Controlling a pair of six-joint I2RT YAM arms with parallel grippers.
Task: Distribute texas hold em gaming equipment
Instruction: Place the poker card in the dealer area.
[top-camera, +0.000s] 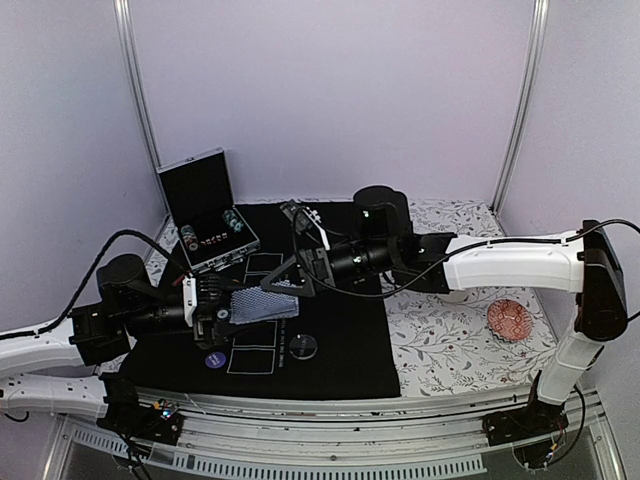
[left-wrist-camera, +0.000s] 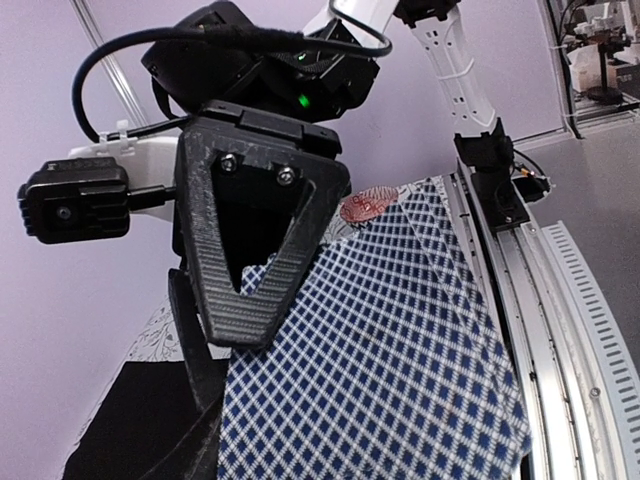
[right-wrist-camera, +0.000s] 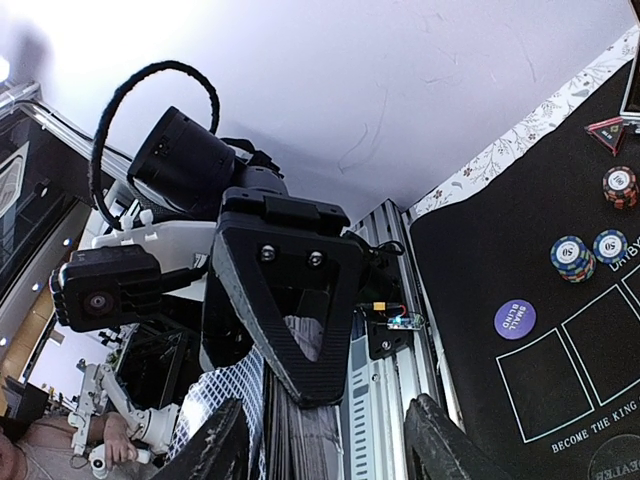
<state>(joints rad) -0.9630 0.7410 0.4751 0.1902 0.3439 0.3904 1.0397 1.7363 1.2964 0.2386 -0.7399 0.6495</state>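
Lilac walls (top-camera: 330, 100) enclose a floral-clothed table (top-camera: 450, 340) with a black mat (top-camera: 340, 350) and an open case (top-camera: 200, 195) at its back. Above the mat's left side, the left fingers (right-wrist-camera: 290, 320) clamp a fan of cards (top-camera: 262, 305); the right fingers (right-wrist-camera: 435, 450) stand apart at its edge.

Colour/pattern rundown: mostly black on white, blue accents.
fan of playing cards (left-wrist-camera: 400, 350): blue-and-white diamond lattice backs. flat felt mat (top-camera: 340, 330): black, thin white printed rectangles and lettering. tablecloth (top-camera: 450, 345) under it: white with grey leafy floral print. small scalloped dish (top-camera: 509, 319): reddish-pink, fine pattern. round flat disc (right-wrist-camera: 515, 320): purple, white lettering. stacked poker chips (right-wrist-camera: 570, 258): blue-and-white edge stripes. single poker chip (right-wrist-camera: 620, 186): brown-red and white. triangle marker (right-wrist-camera: 606, 133): red outline, dark centre. hinged case (top-camera: 205, 210): black interior, silver edges. right arm link (top-camera: 510, 262): white, black joints.
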